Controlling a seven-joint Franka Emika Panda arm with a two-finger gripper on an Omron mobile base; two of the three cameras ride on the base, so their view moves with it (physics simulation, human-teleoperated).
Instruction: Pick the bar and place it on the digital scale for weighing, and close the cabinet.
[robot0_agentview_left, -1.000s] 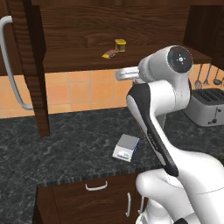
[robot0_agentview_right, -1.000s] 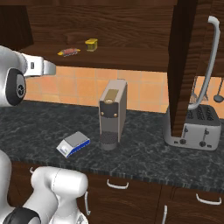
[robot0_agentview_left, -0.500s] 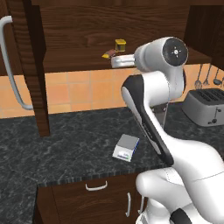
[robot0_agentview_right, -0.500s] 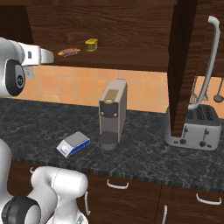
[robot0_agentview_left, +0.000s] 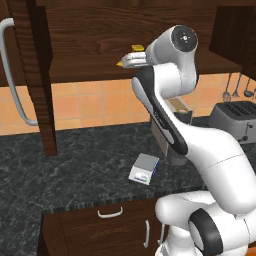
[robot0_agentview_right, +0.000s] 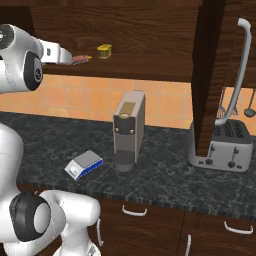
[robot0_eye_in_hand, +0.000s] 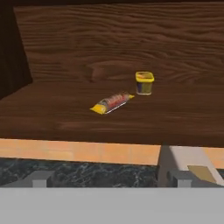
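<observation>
The bar (robot0_eye_in_hand: 112, 103), red-brown with yellow ends, lies on the open cabinet's shelf (robot0_eye_in_hand: 52, 118); I also see the bar (robot0_agentview_right: 81, 59) from the right base and its yellow end (robot0_agentview_left: 120, 64) from the left base. My gripper (robot0_eye_in_hand: 110, 178) hovers in front of the shelf edge, level with the bar and short of it, open with nothing between its fingers. The hand (robot0_agentview_right: 57, 53) points into the cabinet. The digital scale (robot0_agentview_left: 144, 168) (robot0_agentview_right: 84, 165) rests on the dark counter below. Both cabinet doors (robot0_agentview_left: 35, 75) (robot0_agentview_right: 210, 75) stand open.
A small yellow jar (robot0_eye_in_hand: 144, 82) (robot0_agentview_right: 104, 50) stands on the shelf just behind the bar. A grey coffee machine (robot0_agentview_right: 128, 130) stands on the counter right of the scale, and a toaster (robot0_agentview_right: 219, 150) further right. Long silver handles (robot0_agentview_left: 12, 75) (robot0_agentview_right: 240, 70) jut from the doors.
The arm has risen and carried the hand closer to the shelf and the bar. The gripper has stayed open. The bar, jar and scale have not moved.
</observation>
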